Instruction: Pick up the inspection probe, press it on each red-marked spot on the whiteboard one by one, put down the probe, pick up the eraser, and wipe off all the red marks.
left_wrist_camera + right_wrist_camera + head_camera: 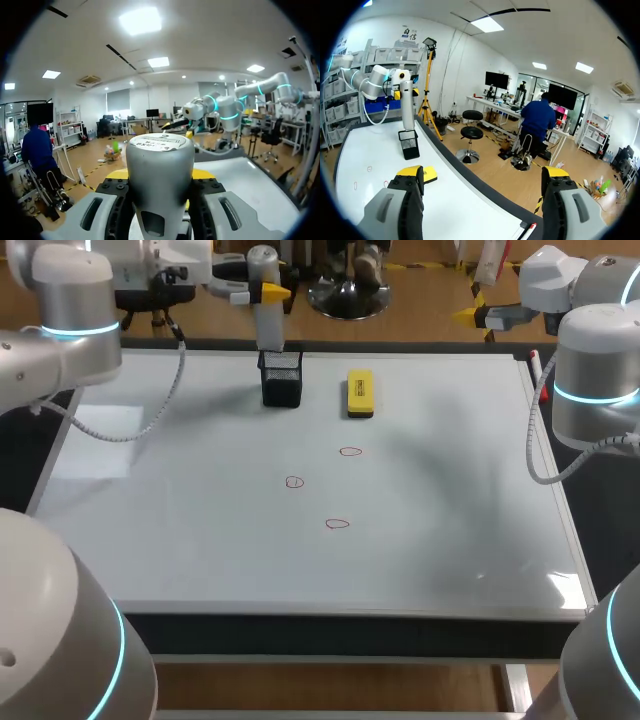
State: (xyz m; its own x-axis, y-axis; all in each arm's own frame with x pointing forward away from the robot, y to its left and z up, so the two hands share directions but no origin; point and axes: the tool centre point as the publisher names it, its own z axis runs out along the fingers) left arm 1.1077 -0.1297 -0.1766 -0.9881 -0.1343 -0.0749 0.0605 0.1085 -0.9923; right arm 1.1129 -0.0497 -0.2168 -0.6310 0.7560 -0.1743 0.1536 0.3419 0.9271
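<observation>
grey inspection probe [159, 150] is gripped between the jaws of the left gripper [160, 180], upright over the black mesh holder [281, 378], while the right gripper [482, 172] is held wide apart.

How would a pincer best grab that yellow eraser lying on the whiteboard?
Come straight down from above and pinch the eraser across its two long sides, near the middle. It lies flat on the whiteboard and is longer than it is wide, so the narrow width suits a pinch and a middle hold should keep it level.
</observation>
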